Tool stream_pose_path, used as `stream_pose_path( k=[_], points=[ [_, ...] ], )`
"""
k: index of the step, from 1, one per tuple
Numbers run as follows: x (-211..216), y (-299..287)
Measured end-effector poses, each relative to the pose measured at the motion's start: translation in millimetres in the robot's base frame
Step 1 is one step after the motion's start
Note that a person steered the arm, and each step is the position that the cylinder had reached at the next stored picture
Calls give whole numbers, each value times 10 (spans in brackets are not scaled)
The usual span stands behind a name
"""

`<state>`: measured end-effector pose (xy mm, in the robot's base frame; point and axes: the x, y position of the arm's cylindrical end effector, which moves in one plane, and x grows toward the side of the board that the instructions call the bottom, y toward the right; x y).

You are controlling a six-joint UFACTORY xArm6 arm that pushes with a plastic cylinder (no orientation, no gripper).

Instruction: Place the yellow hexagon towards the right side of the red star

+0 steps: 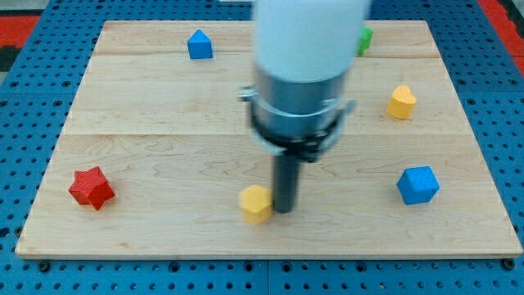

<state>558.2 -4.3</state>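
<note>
The yellow hexagon (pixel 255 203) lies near the board's bottom edge, a little left of centre. My tip (pixel 284 210) stands right against its right side. The red star (pixel 91 188) lies far to the left, near the board's bottom left corner, well apart from the hexagon. The arm's body hides the middle of the board, including the red cylinder and the green cylinder.
A blue house-shaped block (pixel 199 44) is at the top left. A green star (pixel 363 38) peeks out at the top, partly hidden by the arm. A yellow heart (pixel 400 102) is at the right and a blue cube (pixel 417 184) at the lower right.
</note>
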Motion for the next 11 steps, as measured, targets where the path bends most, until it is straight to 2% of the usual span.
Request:
stream_pose_path(
  k=[1, 2, 3, 4, 5, 11],
  points=[
    [-183, -934],
    [-61, -866],
    [271, -726],
    [156, -1380],
    [20, -1564],
    [20, -1554]
  ],
)
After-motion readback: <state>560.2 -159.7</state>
